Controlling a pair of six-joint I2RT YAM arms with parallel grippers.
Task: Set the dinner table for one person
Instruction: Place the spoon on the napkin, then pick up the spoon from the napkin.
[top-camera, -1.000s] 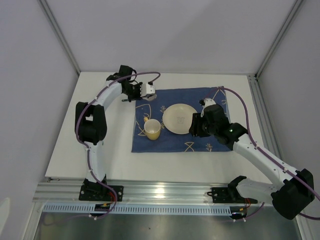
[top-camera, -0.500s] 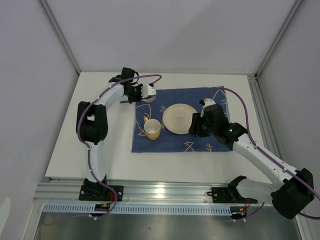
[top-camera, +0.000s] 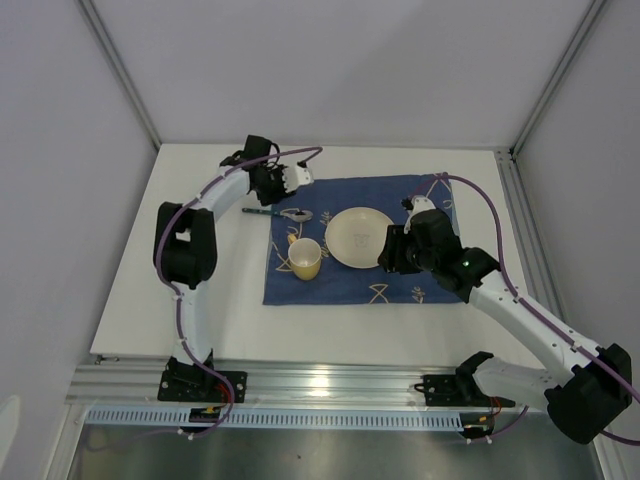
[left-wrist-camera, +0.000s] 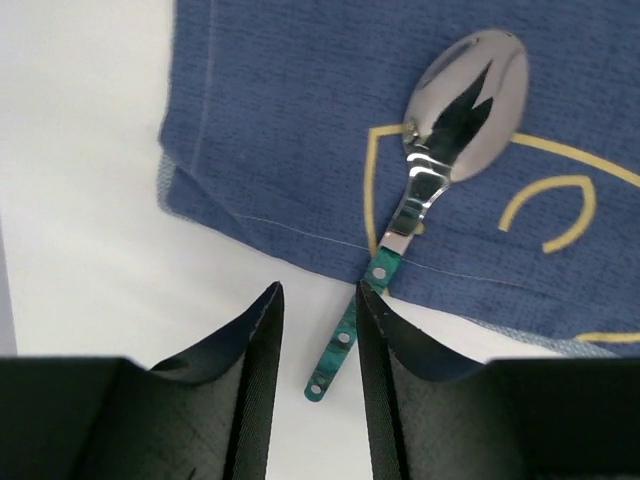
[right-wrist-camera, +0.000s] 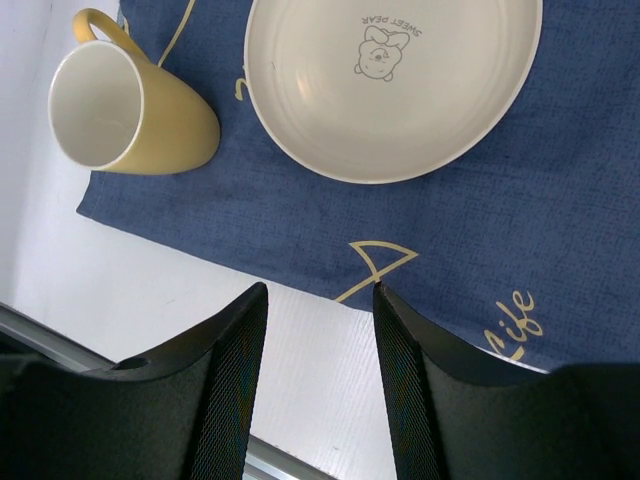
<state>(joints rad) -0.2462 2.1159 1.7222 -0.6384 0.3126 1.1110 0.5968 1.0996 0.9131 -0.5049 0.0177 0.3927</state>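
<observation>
Step judged: spoon (left-wrist-camera: 412, 212) placement on cloth (left-wrist-camera: 300, 120), near done. Jaws of left gripper (left-wrist-camera: 316, 297) stood apart over handle, unclamped; right gripper (right-wrist-camera: 319, 298) apart, empty. Next move called for clean lift, spoon undisturbed.

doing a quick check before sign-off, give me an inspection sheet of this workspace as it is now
surface: white table, blue cloth spread on it
job's things: plate empty on the cloth; yellow mug upright beside it; spoon with bowl on the cloth, green handle off its edge on the table
clutter: nothing seen
grippers: left gripper open above the spoon handle; right gripper open, empty, over the cloth's near edge
cables: purple cable along each arm
surroundings: white walls, metal rail at the near edge
</observation>
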